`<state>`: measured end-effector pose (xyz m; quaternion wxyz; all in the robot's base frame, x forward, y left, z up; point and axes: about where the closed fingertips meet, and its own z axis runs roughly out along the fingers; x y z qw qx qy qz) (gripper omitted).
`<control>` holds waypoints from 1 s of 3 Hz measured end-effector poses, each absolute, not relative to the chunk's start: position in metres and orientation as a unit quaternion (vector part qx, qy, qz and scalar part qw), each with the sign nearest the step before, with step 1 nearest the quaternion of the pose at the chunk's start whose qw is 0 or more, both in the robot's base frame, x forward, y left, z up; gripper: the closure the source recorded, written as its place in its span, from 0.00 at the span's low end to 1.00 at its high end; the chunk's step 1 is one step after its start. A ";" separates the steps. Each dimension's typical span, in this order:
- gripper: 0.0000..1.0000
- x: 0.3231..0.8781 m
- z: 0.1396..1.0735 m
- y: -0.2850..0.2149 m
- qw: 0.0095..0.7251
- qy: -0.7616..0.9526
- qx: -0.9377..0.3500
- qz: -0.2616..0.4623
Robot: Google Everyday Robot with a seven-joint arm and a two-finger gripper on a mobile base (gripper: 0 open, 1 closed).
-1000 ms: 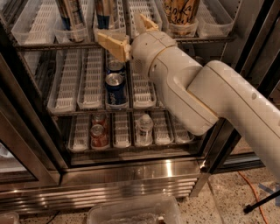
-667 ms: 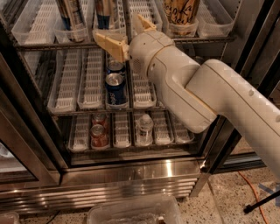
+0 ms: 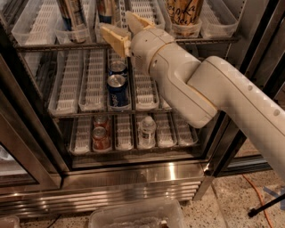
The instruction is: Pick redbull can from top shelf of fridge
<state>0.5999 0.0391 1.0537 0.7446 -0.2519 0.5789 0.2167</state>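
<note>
White arm: thick, jointed, reaches in from the lower right, up into the open fridge (image 3: 31,147).
Gripper (image 3: 116,21): at the front edge of the top shelf (image 3: 53,46), aimed into the fridge.
Fingers (image 3: 116,40): tan, spread apart, nothing pinched between them.
Redbull can (image 3: 106,9): upright in a white lane tray on the top shelf, top cropped out of view, blue and silver with a bit of red. It stands just past the fingertips, over the lower finger's tip. Contact cannot be told.
Second slim can (image 3: 72,15): upright one lane over from the redbull can, same shelf, in a clear-fronted tray (image 3: 38,22).
Tan can (image 3: 185,13): wide, black script, top shelf, on the other side of the gripper.
Middle shelf: two blue Pepsi cans (image 3: 118,91) in one lane, one behind the other, directly under the gripper; the lanes beside them hold nothing.
Lower shelf: two red cans (image 3: 101,138) in a lane, a clear water bottle (image 3: 146,131) two lanes over.
Base: stainless steel panel (image 3: 133,178) with louvres under the shelves.
Floor: speckled; a clear plastic bin (image 3: 133,216) in front of the fridge, an orange cable (image 3: 256,191) at right.
</note>
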 end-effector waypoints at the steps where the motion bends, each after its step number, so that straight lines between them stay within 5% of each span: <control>1: 0.37 0.605 1.056 0.038 0.747 0.575 -0.249 0.223; 3: 0.28 0.611 1.061 0.044 0.749 0.566 -0.256 0.230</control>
